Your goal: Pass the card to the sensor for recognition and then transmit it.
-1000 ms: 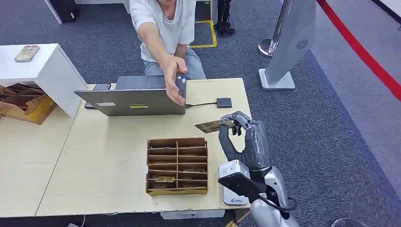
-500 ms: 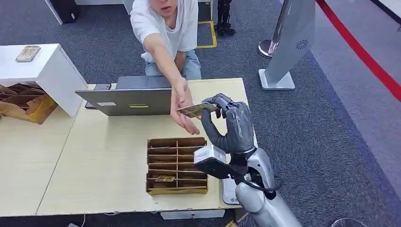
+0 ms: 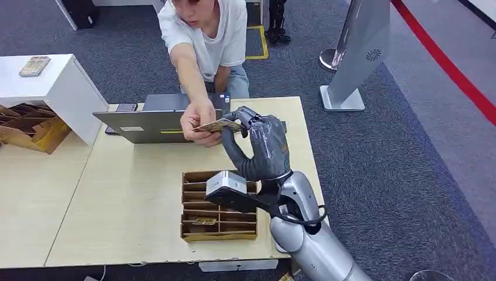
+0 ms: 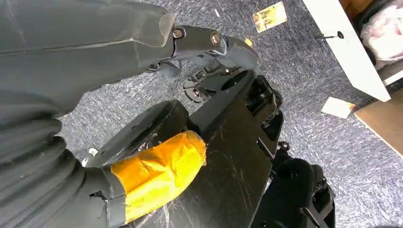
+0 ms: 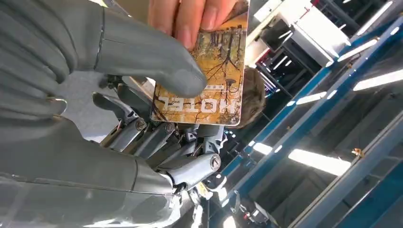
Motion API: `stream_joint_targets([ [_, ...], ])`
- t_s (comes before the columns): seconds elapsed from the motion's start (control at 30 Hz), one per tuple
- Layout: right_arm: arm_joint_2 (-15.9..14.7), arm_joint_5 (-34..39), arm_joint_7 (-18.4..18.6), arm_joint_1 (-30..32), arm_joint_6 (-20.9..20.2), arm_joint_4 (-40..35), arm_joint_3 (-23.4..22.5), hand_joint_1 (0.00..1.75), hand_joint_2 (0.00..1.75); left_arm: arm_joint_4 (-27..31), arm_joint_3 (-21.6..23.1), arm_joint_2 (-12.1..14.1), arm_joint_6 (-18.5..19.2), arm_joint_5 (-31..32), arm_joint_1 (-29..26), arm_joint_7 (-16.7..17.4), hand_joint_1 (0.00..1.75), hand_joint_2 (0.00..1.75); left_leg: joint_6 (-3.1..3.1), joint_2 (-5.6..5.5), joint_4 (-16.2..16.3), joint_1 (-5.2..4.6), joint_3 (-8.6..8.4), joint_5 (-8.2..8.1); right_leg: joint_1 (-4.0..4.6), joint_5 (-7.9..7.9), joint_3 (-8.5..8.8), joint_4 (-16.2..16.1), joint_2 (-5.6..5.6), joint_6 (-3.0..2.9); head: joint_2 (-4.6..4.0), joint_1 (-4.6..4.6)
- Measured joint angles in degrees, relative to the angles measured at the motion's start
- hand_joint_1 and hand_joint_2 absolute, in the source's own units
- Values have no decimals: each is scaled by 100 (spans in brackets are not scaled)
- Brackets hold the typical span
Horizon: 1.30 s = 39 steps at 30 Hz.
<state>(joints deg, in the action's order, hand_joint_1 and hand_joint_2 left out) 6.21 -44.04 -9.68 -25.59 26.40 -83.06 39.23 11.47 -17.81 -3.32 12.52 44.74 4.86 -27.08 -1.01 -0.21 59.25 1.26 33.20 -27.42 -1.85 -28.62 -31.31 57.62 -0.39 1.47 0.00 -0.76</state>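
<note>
Right at the handover: two hands on one card

Up over the table's [image 3: 117, 199] far half, the right hand [image 3: 260, 146] pinches the card [image 3: 217, 124], long axis level, toward the laptop [image 3: 164, 126]. A person's hand [image 3: 199, 120] grips its far end; bare tabletop lies left.

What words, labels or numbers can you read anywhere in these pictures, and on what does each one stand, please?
"HOTEL": on the card, shown upside down in the right wrist view, pinched by the right robot hand and a person's fingers.
Small line above "HOTEL" on the card: too small to read.
Label on the laptop lid: blurred.
Print on the white device at the table's near edge: mostly hidden, unreadable.
</note>
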Motion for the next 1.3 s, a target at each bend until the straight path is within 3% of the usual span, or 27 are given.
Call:
stream_joint_targets([
  [0.2,35,-74,59,-44,13,135,122,175,175,0,57,0,0,20,1,-9,0,175,0,0,0,0,1,0,0,0,0,0,0,0,0,0],
  [0.23,35,-76,59,-46,15,149,135,0,0,0,64,2,0,22,2,-9,0,175,0,0,0,0,1,0,0,0,0,0,0,0,0,0],
  [0.47,35,-76,83,-60,57,238,186,0,0,0,103,2,-81,54,4,-64,0,175,0,-1,0,0,1,0,0,0,-1,-1,0,0,0,0],
  [0.5,35,-76,85,-60,66,249,188,0,0,0,101,2,-55,13,5,-107,0,0,0,-1,0,0,1,0,0,0,-1,-1,0,0,0,0],
  [1.0,35,-70,83,-64,175,269,188,0,0,0,101,7,74,-68,6,-199,0,0,0,0,0,0,1,0,0,0,-3,-1,0,0,0,0],
  [1.3,0,111,-24,223,291,-116,173,0,0,0,101,7,2,-155,-23,-201,0,0,0,0,0,0,1,0,0,0,-4,-1,1,0,0,2],
])
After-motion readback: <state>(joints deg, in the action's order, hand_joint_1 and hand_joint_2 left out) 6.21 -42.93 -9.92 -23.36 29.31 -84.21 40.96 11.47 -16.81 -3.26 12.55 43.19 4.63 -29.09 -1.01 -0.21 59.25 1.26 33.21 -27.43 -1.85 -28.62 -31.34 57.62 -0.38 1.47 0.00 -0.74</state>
